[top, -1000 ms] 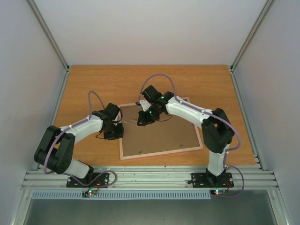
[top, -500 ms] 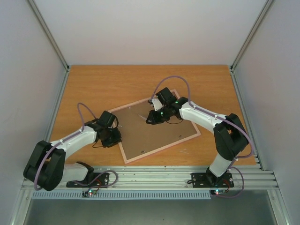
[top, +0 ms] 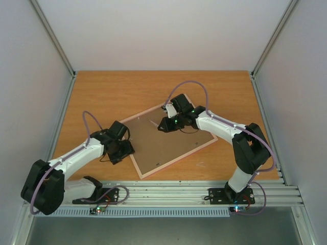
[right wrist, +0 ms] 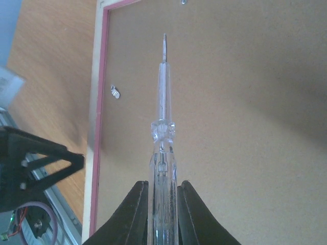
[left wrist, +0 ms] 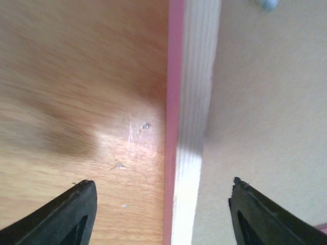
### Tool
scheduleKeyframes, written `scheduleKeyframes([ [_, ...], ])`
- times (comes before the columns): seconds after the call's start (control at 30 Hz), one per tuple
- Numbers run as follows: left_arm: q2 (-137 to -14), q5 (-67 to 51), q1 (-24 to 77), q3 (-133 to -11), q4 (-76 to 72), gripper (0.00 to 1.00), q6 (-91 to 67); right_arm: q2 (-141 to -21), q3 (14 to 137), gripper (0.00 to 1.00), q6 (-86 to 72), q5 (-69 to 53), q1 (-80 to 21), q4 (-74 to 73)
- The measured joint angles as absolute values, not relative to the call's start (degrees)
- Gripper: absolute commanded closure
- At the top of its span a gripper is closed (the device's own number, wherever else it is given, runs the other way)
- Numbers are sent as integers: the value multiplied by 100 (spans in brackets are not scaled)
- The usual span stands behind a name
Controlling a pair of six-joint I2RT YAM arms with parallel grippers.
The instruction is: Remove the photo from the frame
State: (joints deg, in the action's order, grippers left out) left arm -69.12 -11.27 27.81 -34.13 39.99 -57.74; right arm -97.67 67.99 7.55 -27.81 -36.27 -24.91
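The frame (top: 179,158) lies face down and skewed on the wooden table, its brown backing board (top: 163,145) facing up. The photo is hidden beneath the board. My left gripper (top: 122,150) is open and straddles the frame's left rail (left wrist: 191,102), one finger over the table and the other over the backing board (left wrist: 265,102); the left gripper (left wrist: 162,182) holds nothing. My right gripper (top: 166,124) hovers over the board's far part. The right gripper (right wrist: 162,184) is shut on a clear-handled screwdriver (right wrist: 162,102) whose tip points across the board towards the far rail.
A small metal retaining tab (right wrist: 115,92) sits on the board beside the frame's rail (right wrist: 94,127). Tiny scraps (top: 202,164) lie on the table near the front. An aluminium rail (top: 163,191) runs along the near edge, and white walls enclose the table.
The frame has swung counterclockwise on the table. My left gripper has opened over the frame's left rail and that arm has drawn nearer. The right gripper moved slightly right, still holding the screwdriver.
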Motion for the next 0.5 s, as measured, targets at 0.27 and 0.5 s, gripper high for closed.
scheduleKeyframes([
  [0.27, -7592, -56, 2106, -5369, 4989, 10, -3938, -9767, 6716, 99, 755, -2783, -3531, -2346],
  [0.5, -9577, 193, 1509, -7100, 4958, 8, -2139, -9765, 6514, 99, 753, -2746, -3468, -2351],
])
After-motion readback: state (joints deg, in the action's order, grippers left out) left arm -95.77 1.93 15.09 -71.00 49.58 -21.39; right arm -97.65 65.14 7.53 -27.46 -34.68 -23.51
